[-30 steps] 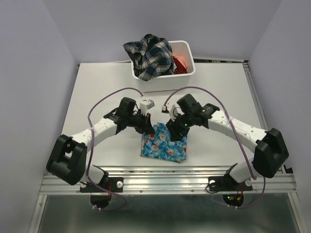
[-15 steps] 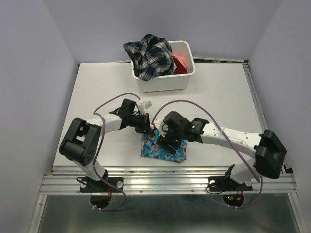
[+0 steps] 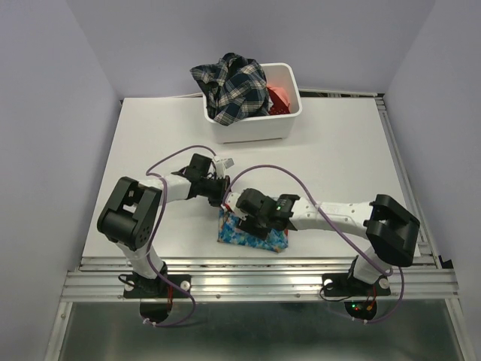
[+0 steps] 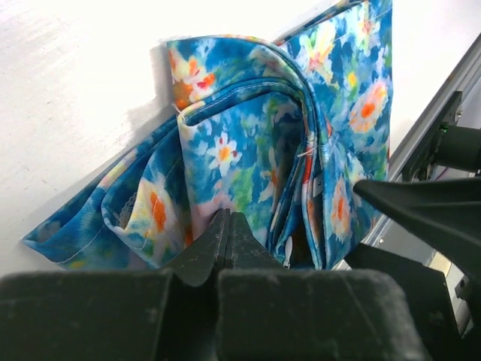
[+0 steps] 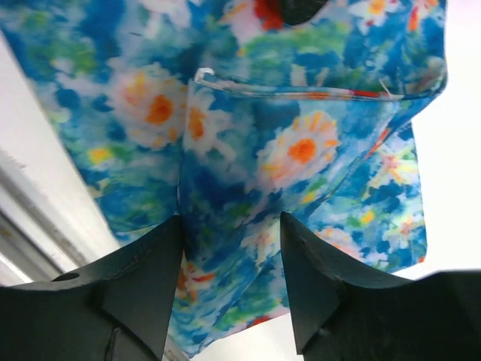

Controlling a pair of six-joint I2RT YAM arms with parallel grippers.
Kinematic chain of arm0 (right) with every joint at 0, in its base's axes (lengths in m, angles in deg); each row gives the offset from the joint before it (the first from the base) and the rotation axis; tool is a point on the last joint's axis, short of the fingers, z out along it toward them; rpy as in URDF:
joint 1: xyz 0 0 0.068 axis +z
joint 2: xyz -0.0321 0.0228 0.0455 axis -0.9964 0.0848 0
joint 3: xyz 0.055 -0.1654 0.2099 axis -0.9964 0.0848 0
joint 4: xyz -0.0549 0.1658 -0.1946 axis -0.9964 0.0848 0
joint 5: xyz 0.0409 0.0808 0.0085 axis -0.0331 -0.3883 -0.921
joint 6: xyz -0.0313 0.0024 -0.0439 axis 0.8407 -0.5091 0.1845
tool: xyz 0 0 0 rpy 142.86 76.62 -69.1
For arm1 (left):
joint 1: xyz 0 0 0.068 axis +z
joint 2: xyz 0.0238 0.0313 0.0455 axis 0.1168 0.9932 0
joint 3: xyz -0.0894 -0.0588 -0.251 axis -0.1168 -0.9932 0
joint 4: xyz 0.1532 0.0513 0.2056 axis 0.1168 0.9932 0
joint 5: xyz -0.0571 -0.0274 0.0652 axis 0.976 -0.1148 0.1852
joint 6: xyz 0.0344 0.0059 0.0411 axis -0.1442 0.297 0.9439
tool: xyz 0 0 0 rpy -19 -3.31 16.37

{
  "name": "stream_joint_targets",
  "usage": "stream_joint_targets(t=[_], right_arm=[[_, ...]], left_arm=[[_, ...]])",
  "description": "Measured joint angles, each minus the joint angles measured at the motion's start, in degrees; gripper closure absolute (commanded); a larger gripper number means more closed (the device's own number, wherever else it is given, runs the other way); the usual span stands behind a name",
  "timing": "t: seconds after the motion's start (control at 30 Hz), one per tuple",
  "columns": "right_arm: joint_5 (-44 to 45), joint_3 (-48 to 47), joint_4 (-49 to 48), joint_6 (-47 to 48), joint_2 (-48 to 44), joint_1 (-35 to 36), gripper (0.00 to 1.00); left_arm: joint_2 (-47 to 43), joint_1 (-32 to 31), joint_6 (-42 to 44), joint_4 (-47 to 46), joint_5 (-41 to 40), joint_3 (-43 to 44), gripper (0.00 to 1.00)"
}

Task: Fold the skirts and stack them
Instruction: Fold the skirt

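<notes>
The bright blue flowered skirt (image 3: 255, 233) lies folded in a small bundle near the table's front edge. It fills the left wrist view (image 4: 255, 150) and the right wrist view (image 5: 248, 135). My left gripper (image 3: 225, 198) is shut, and its tips (image 4: 228, 219) rest at the skirt's far-left corner with no cloth visible between them. My right gripper (image 3: 247, 219) is open low over the skirt's left half, with its fingers (image 5: 231, 226) spread across a fold. The dark plaid skirt (image 3: 229, 86) and the coral-red skirt (image 3: 279, 96) lie in the bin.
A white bin (image 3: 255, 126) stands at the back centre of the white table (image 3: 338, 150). The metal front rail (image 3: 255, 274) runs just below the blue skirt. Purple walls close in on the left and right. A finger of the right gripper (image 4: 436, 214) shows in the left wrist view.
My right gripper has moved left and toward the front across the blue skirt, its arm stretching out low. My left arm's elbow has swung in; its gripper stays at the skirt's far-left corner.
</notes>
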Motion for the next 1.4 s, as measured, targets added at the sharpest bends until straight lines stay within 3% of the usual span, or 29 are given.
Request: stream_joint_targets(t=[0.03,0.23,0.27,0.57,0.9,1.17,1.23,1.37,1.4], right_arm=[[1.7,0.0,-0.2,0.0,0.3,0.0,0.54],[6.3,0.8,-1.0,0.4,0.6,0.0,0.89],[7.1,0.9,-1.1,0.3,0.5,0.0,0.99],[6.0,3.1,-1.7,-2.0,-7.5,-4.5,0.99],[-13.7,6.6,-4.5,-7.9,-10.4,-29.5,0.99],[-32.6,7.1,-6.7,-15.4,-2.1,-43.0,0.96],[-36.1,7.1,-7.5,-17.1,-0.6,-45.4,0.93],[-40.5,7.1,-8.5,-18.8,0.5,-46.8,0.71],[-41.6,7.1,-8.5,-19.2,1.1,-46.8,0.62]], left_arm=[[0.2,0.0,0.0,0.0,-0.2,0.0,1.00],[1.9,0.0,0.2,0.3,-2.1,0.2,1.00],[2.3,0.0,0.2,0.4,-2.1,0.5,1.00],[2.5,0.0,1.3,1.6,-5.3,1.8,1.00],[2.9,1.2,1.9,2.0,-6.1,2.5,1.00],[3.0,1.5,2.6,2.1,-6.3,2.7,1.00],[3.0,1.7,2.7,2.1,-6.3,2.7,1.00],[3.0,1.9,3.2,2.0,-6.1,2.7,1.00],[3.0,2.0,3.5,2.1,-6.0,2.7,0.94]])
